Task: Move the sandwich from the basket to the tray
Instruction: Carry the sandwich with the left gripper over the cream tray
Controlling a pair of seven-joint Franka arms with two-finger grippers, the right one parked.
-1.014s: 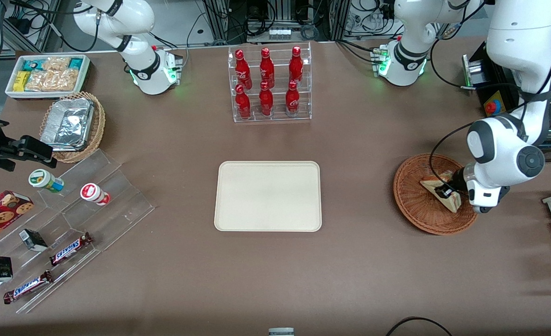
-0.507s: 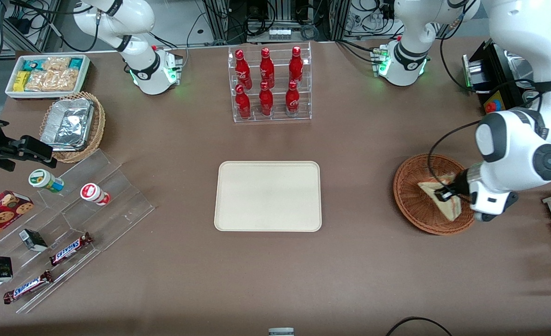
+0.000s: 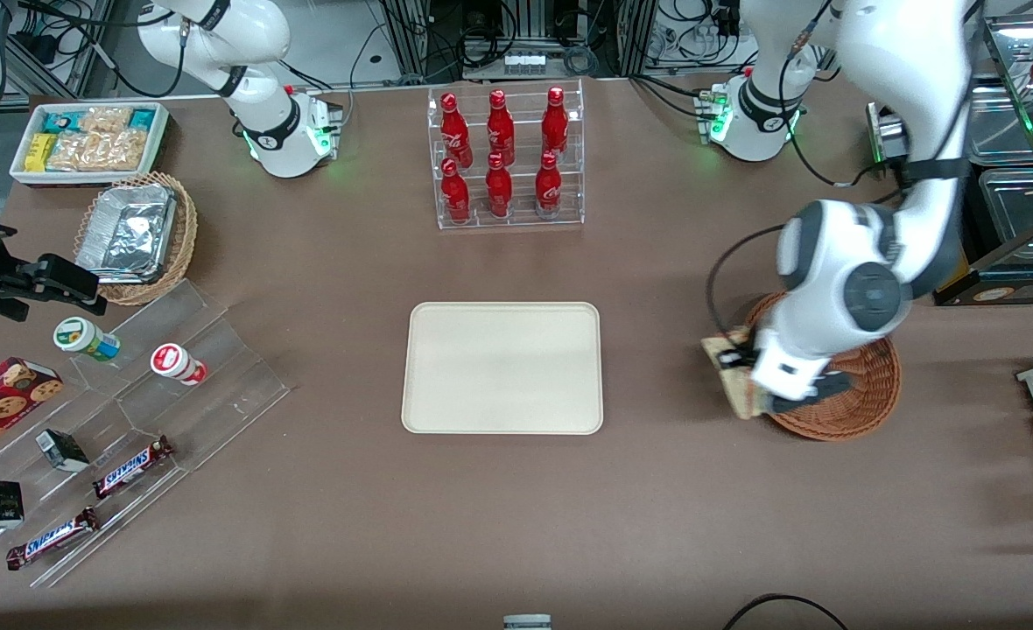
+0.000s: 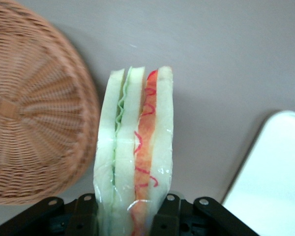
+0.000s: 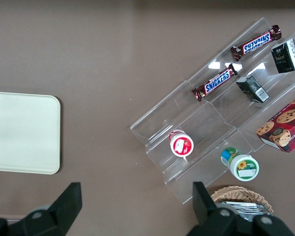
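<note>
My left gripper (image 3: 737,367) is shut on the sandwich (image 3: 732,378), a pale bread wedge with red and green filling. It holds the sandwich above the table, over the basket's edge that faces the tray. In the left wrist view the sandwich (image 4: 135,157) sits squeezed between the two black fingers (image 4: 169,216). The reddish-brown wicker basket (image 3: 867,394) lies under the arm, partly hidden by it; it also shows in the left wrist view (image 4: 34,118). The cream tray (image 3: 502,367) lies bare at the table's middle, and one corner of it shows in the left wrist view (image 4: 273,182).
A clear rack of red bottles (image 3: 505,157) stands farther from the front camera than the tray. A clear stepped stand (image 3: 131,420) with snack bars and cups, a light wicker basket with foil trays (image 3: 136,236) and a white snack bin (image 3: 87,140) lie toward the parked arm's end.
My gripper has lifted the sandwich out of the basket and carried it sideways toward the tray, to the basket's edge. The arm's wrist has swung over the basket.
</note>
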